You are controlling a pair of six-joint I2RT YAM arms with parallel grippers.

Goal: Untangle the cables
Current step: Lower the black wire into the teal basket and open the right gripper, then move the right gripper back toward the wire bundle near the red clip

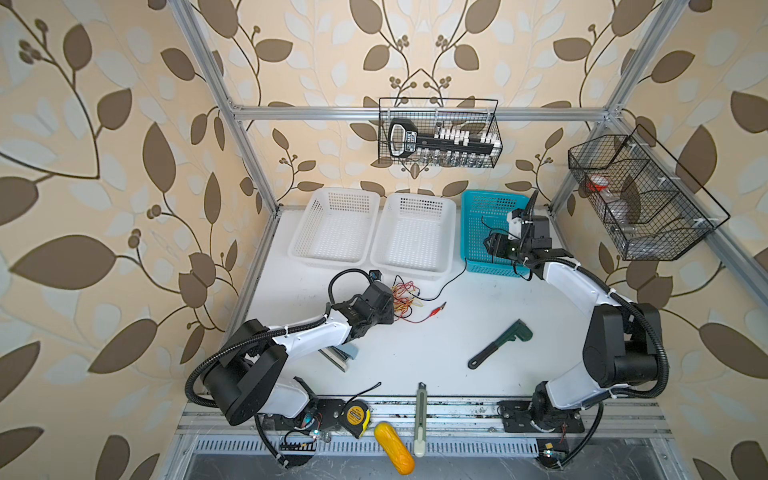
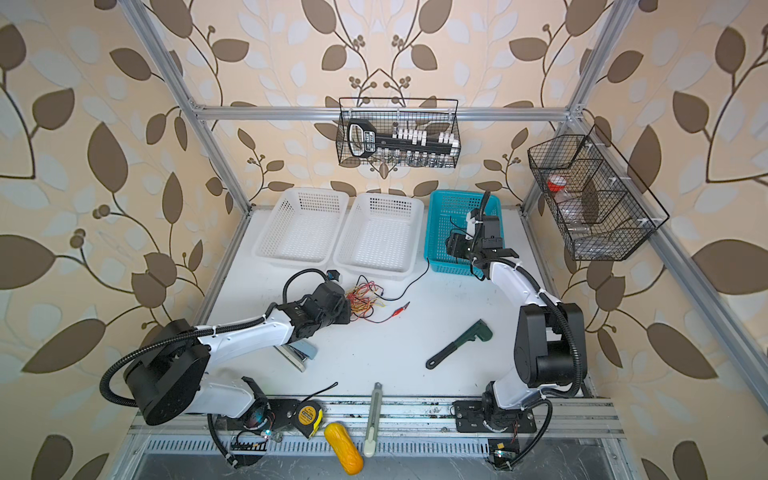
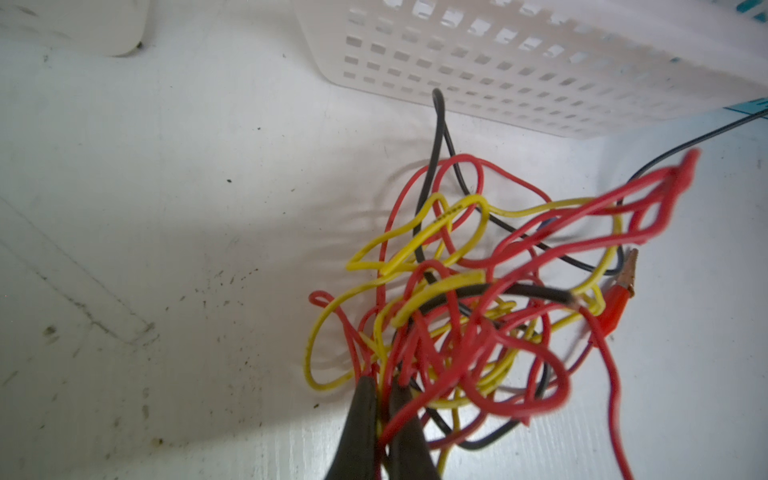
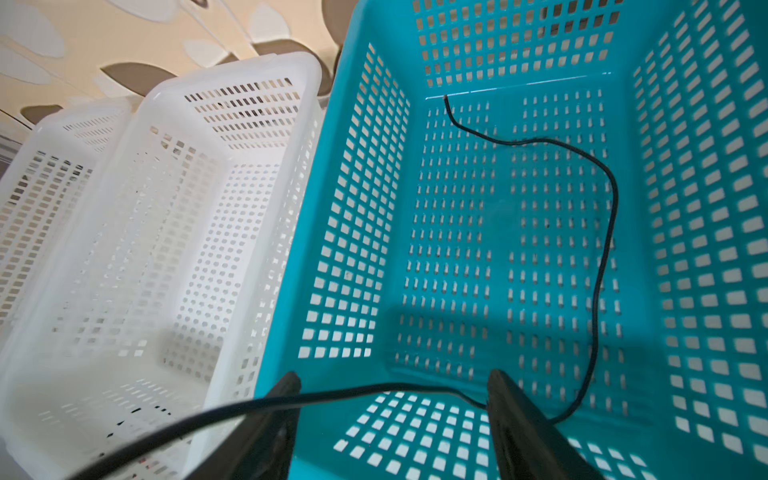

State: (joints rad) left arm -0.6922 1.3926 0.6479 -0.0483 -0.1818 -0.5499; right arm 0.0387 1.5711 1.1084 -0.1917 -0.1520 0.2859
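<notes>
- Pinching a few red strands at the edge of the knot, the left gripper (image 3: 380, 399) is clamped tight on the cables (image 3: 478, 299), fingers pressed together!
- And what a mess: thin red, yellow and black loops are heaped in one loose ball, and a red alligator clip (image 3: 619, 297) with a bare metal tip pokes out at its side.
- In both top views the cables (image 1: 409, 300) sit on the table (image 1: 415, 353) just in front of the middle white basket (image 1: 419, 198), toward the far edge. The left wrist covers the pinch there, so only the left wrist view shows the closed fingers.
- One black cable (image 1: 451, 279) leaves the ball and runs across the table toward the near left corner of the teal basket (image 1: 478, 199), which sits in the far right corner.
- The right wrist view adds more: the black cable (image 4: 602, 232) snakes over the teal floor, with its free end by the far wall.
- The right gripper (image 4: 394, 376) hangs above that basket with its jaws spread wide. The black cable crosses the gap and touches one finger, unclamped.
</notes>
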